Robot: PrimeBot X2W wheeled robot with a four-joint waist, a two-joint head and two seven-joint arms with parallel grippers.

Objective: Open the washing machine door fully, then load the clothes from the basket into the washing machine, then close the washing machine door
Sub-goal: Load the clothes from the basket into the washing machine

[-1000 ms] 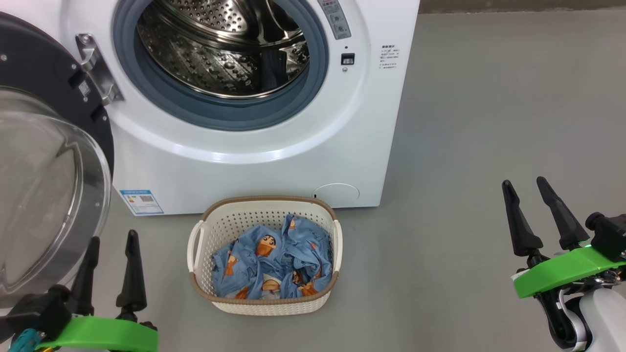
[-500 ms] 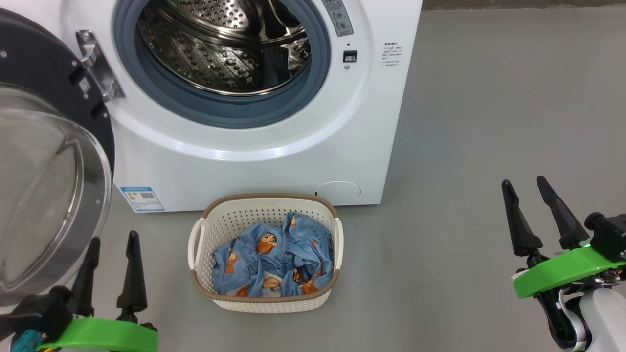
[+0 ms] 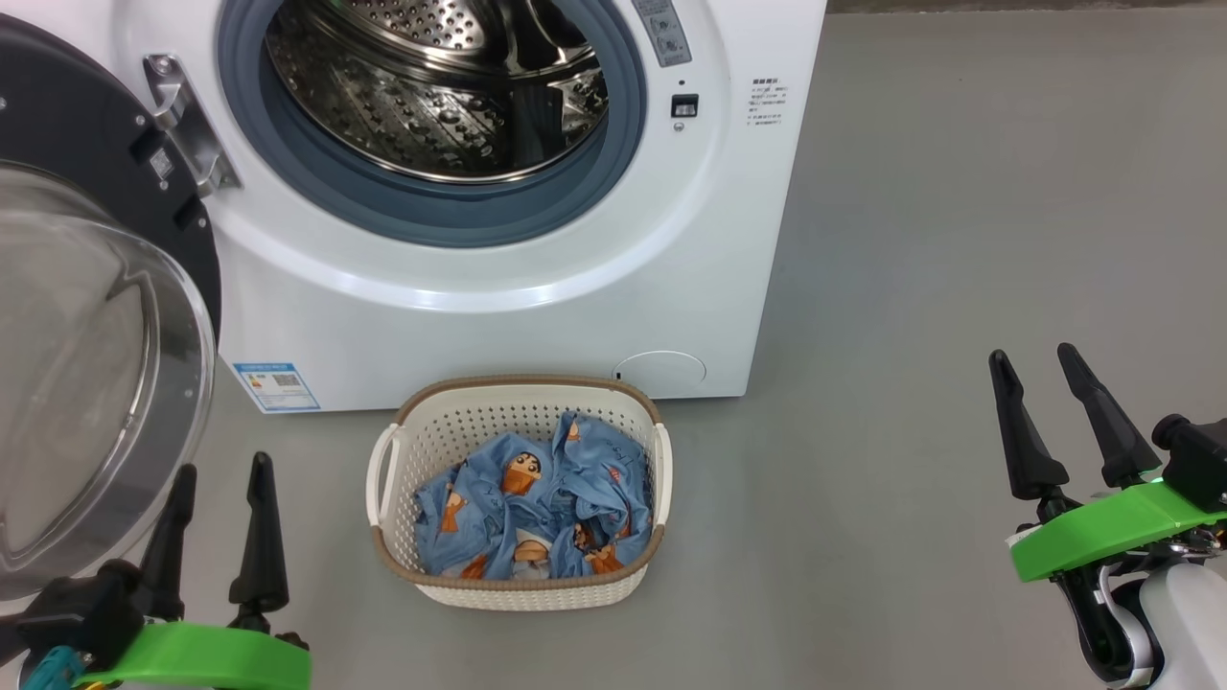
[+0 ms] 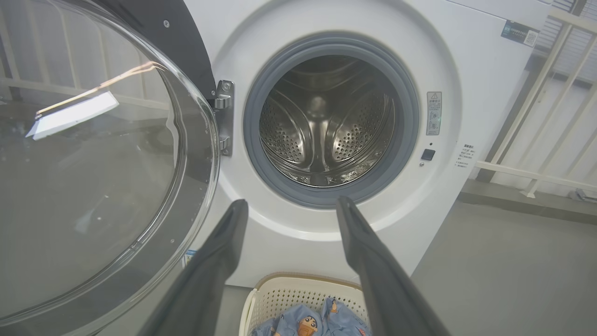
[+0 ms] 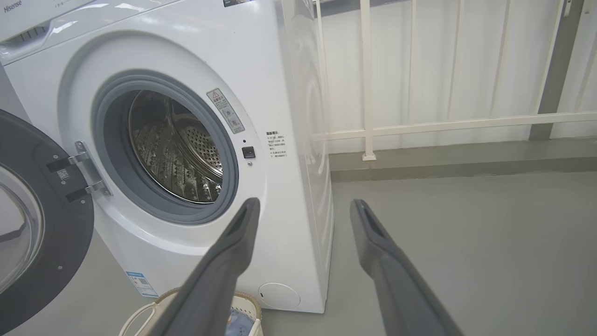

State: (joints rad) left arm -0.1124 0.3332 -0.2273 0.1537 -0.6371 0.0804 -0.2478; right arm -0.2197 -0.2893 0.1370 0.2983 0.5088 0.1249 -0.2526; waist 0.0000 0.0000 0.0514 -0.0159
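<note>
Black-ringed round glass washing machine door (image 3: 86, 364) hangs open, left tool (image 3: 220, 464) spread empty just beside it, light blue cartoon-print clothes (image 3: 537, 508) heaped in cream perforated plastic basket (image 3: 522, 383) before white washing machine (image 3: 575, 316), right tool (image 3: 1031, 353) spread well apart; risk: left reach clips door, swinging it shutward

Clothes (image 3: 537, 513) in basket (image 3: 422, 441) before washing machine (image 3: 498, 326), door (image 3: 86, 364) at left

Grey floor (image 3: 959, 192), white railing (image 5: 419, 127), possibly wall (image 5: 489, 60)
</note>
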